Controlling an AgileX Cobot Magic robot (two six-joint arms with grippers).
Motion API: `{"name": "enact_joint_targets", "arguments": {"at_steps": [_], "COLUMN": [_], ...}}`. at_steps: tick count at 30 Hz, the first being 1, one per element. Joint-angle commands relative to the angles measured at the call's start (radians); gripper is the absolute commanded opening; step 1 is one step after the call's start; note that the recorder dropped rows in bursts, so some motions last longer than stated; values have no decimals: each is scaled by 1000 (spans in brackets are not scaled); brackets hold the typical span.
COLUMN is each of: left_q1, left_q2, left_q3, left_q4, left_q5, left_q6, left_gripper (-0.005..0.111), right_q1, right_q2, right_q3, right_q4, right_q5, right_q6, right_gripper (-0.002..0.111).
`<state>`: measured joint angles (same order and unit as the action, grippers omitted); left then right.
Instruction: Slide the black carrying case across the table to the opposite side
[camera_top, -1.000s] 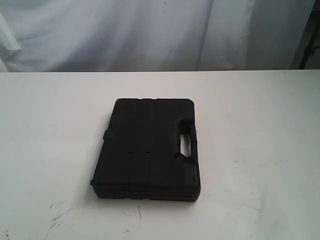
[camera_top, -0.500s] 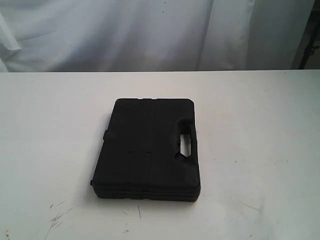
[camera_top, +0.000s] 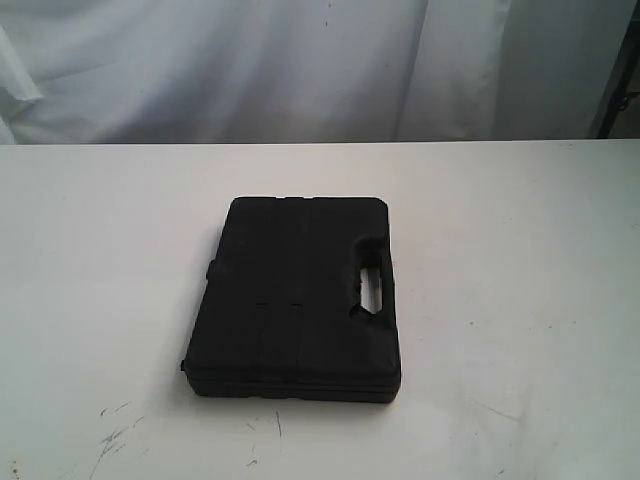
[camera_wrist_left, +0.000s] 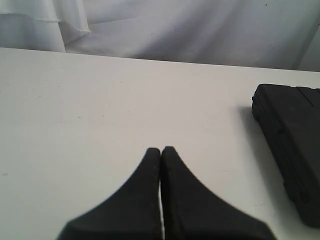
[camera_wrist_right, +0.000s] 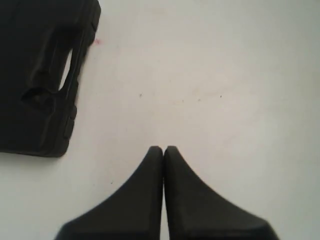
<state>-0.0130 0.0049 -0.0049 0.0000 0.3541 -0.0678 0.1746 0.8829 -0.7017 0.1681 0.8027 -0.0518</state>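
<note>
Left gripper (camera_wrist_left: 160, 150) clenched empty, right gripper (camera_wrist_right: 163, 149) likewise, both over open table (camera_top: 520, 250), apart from case (camera_top: 295, 295). Case lies flat mid-table, handle (camera_top: 372, 285) toward your right arm. Closed jaws likely suit pushing; you've no contact yet.

Both the left end effector (camera_wrist_left: 160, 150) and the right end effector (camera_wrist_right: 163, 149) have their fingers pressed together, holding nothing.
</note>
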Motion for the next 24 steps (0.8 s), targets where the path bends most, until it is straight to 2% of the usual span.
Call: {"name": "enact_joint_targets", "arguments": {"at_steps": [1,8,12,18,24], "left_q1": [3,3,3,3,3], "left_q2": [-5,-5,-5,-5,-5], "left_q3": [5,5,5,5,5], "left_q4": [0,0,0,0,0], "left_q5": [-10,-10,-10,-10,-10], "left_q6": [-1,-1,-1,-1,-1], "left_gripper": [0,0,0,0,0], "right_q1": [6,6,13,176,287], "right_q2": [3,10,126,399,586], "right_q3": [-6,-19,-168,-406,-528], "right_q4": [6,120,135,120,26], "right_q5": [11,-135,-55,88,118], "right_q6": [-4,-42,-42,65,219], "right_gripper": [0,0,0,0,0]}}
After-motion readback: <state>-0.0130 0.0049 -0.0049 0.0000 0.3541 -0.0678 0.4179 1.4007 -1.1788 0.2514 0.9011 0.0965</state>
